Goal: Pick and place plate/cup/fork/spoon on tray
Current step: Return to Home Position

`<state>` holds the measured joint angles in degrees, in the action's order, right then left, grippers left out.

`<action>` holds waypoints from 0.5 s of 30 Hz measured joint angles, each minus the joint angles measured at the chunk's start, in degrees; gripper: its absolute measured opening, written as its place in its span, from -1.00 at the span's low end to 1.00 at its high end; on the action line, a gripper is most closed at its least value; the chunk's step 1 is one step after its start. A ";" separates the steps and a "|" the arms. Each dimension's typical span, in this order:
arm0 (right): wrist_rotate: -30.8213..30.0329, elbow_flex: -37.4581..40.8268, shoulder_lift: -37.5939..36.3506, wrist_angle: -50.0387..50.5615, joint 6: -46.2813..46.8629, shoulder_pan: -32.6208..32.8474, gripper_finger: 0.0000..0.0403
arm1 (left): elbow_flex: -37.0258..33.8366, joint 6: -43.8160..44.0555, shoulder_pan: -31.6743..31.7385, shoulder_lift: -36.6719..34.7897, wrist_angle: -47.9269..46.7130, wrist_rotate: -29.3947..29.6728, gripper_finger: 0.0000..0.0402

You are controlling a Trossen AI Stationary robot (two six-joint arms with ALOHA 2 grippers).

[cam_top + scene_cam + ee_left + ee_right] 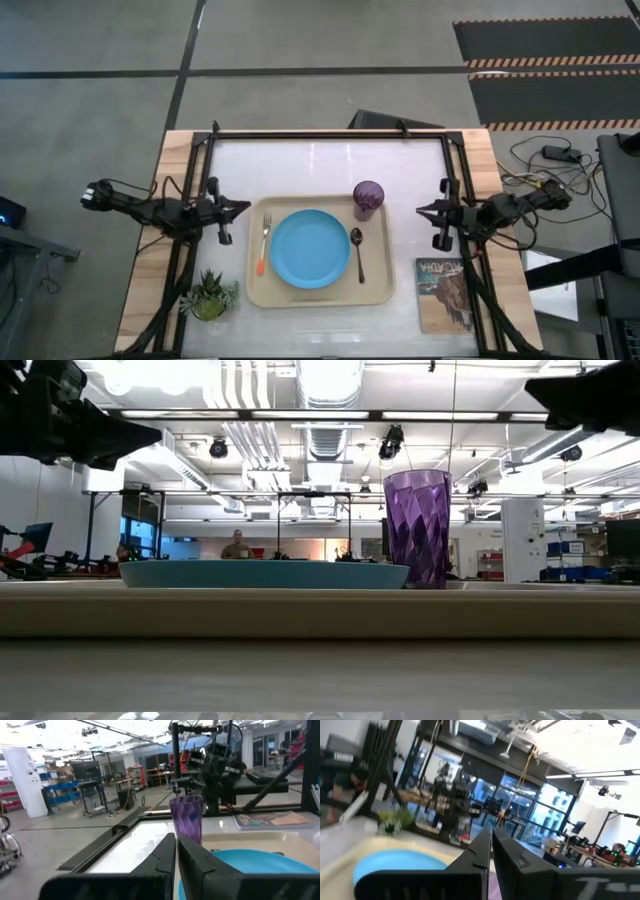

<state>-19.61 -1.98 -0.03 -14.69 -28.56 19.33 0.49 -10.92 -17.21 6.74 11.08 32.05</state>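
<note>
While left gripper (244,207) and right gripper (421,210) hang pinched together, I judge the cup (368,197), upper right on the tray (378,290), light, slick, best held mid-wall.

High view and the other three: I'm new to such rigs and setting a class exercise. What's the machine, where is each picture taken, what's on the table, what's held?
A two-armed robot works at a table. One camera looks straight down, one level across the tabletop, and one sits on each wrist. The tray holds a blue plate, a fork and a spoon either side of it, and a purple cup. A book and a small plant sit beside the tray. The left gripper and right gripper hover at either side, shut, holding nothing.
</note>
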 joint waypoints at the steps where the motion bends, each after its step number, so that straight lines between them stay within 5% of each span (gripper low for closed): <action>1: 0.06 0.15 0.05 0.39 -0.74 -0.02 -0.96 | -0.02 -0.02 0.02 -0.36 -0.01 0.06 -1.00; 8: 2.05 0.61 0.06 3.49 2.52 -0.24 -0.96 | -0.07 -0.02 0.00 -0.33 -0.01 1.66 -1.00; 15: 1.95 1.04 0.91 12.18 15.39 -0.24 -0.96 | -0.12 -0.02 0.00 1.53 -0.05 1.54 -1.00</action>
<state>-17.65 -0.94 0.87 -2.51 -13.17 19.09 0.37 -10.94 -17.21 8.28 11.03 33.58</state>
